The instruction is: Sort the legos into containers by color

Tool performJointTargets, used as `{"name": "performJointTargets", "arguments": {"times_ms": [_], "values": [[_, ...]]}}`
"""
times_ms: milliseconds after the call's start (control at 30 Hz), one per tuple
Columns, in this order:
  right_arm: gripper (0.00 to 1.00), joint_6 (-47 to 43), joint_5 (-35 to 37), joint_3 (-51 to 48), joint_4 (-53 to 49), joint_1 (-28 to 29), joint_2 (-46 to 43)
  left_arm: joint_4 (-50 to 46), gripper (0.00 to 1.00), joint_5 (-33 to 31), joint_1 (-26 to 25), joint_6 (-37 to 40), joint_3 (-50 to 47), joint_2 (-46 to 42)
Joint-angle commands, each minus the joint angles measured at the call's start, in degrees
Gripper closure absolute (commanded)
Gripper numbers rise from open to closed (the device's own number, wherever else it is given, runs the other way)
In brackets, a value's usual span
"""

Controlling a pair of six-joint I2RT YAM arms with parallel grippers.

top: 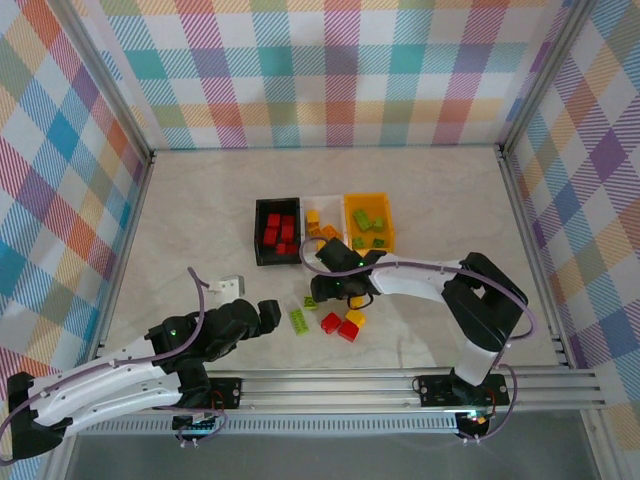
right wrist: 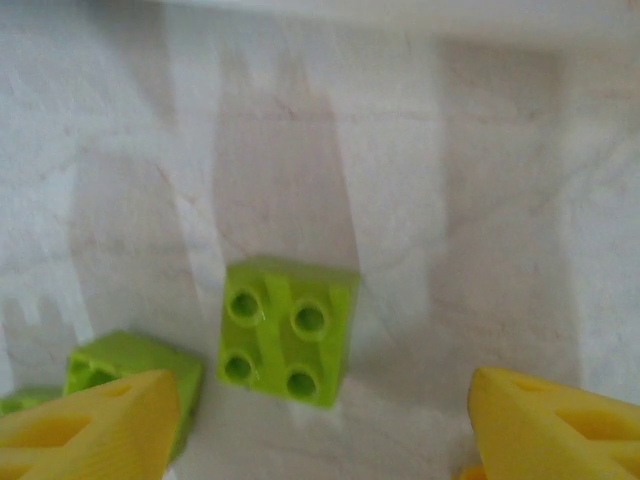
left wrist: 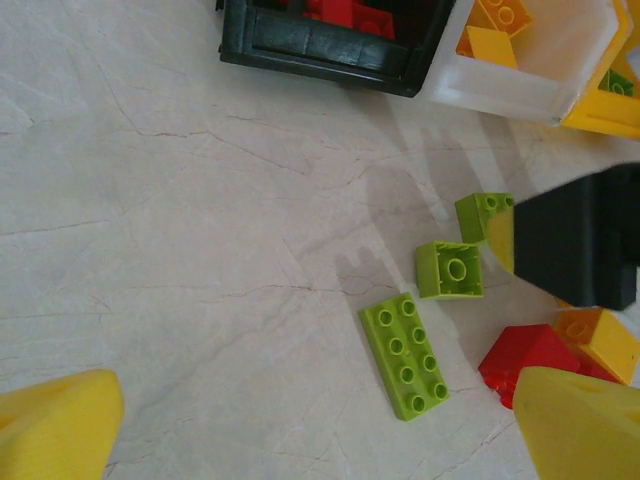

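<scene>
Yellow fingertips (right wrist: 95,425) of the right pincer (right wrist: 325,425) stand wide apart and empty. A lime green square lego (right wrist: 288,330) lies studs-up on the surface (right wrist: 480,200) between them, with a second green lego (right wrist: 130,370) at its 8 o'clock. The left pincer (left wrist: 320,430) gapes fully and holds nothing, with a long green lego (left wrist: 405,355) lying flat below it. At 12 o'clock from the loose legos sit the black container (left wrist: 320,55) with reds, the white container (left wrist: 520,95) with yellow ones, and the orange-yellow container (top: 368,197) with greens.
</scene>
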Motion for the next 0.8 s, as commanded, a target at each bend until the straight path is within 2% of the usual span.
{"name": "performJointTargets", "arguments": {"times_ms": [0, 167, 367, 567, 667, 767], "values": [[0.28, 1.96, 2.31, 3.65, -0.10, 0.07, 2.76, -1.96, 0.00, -0.72, 0.15, -1.02, -0.96, -1.16], [0.36, 2.09, 2.30, 6.32, -2.88, 0.05, 6.49, -2.62, 0.00, -0.81, 0.14, -1.02, -1.09, -1.61], [0.54, 2.43, 2.70, 5.27, -4.36, 0.61, 6.56, -2.51, 0.00, -0.60, 0.14, -0.76, -1.09, -2.12], [0.70, 2.32, 3.29, 1.36, -0.21, 0.68, -0.16, -0.26, 0.00, 0.29, 0.14, 2.37, 0.25, -0.68], [0.72, 1.73, 5.63, 0.52, -0.52, 0.36, -5.34, 0.15, 0.00, 0.24, 0.14, 3.72, 1.99, 1.98], [0.73, 1.17, 6.53, 0.32, -1.87, -2.26, -10.38, 0.83, 0.00, 0.24, 0.14, 4.61, 3.34, 5.14]]}}
